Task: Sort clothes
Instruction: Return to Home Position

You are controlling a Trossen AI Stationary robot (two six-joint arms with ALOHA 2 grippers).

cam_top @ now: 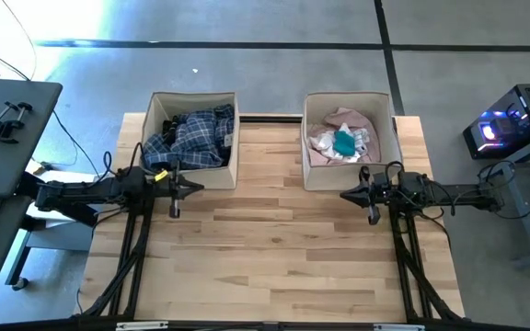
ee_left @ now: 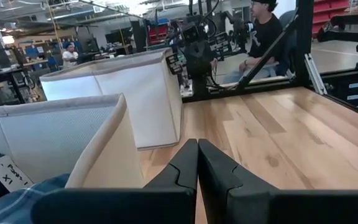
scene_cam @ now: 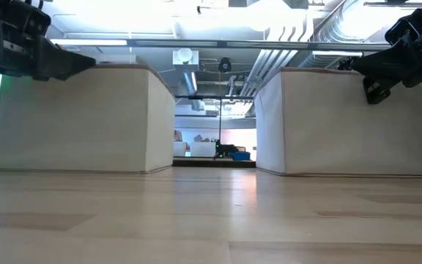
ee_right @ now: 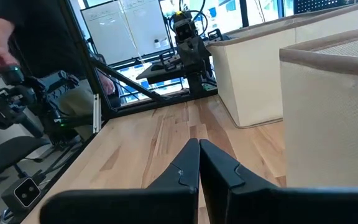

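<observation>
Pale wooden tabletop [cam_top: 274,248] carries 2 beige square fabric boxes. The left box [cam_top: 231,161] holds a blue-white plaid shirt [cam_top: 196,138] over something dark and mostly hidden, perhaps a black garment [cam_top: 167,126]. The right box [cam_top: 334,176] holds a pale pink shirt [cam_top: 339,121] under a teal sock [cam_top: 345,142]. Just before them hover the left gripper [cam_top: 197,188] and right gripper [cam_top: 345,194], both clenched and empty.
</observation>
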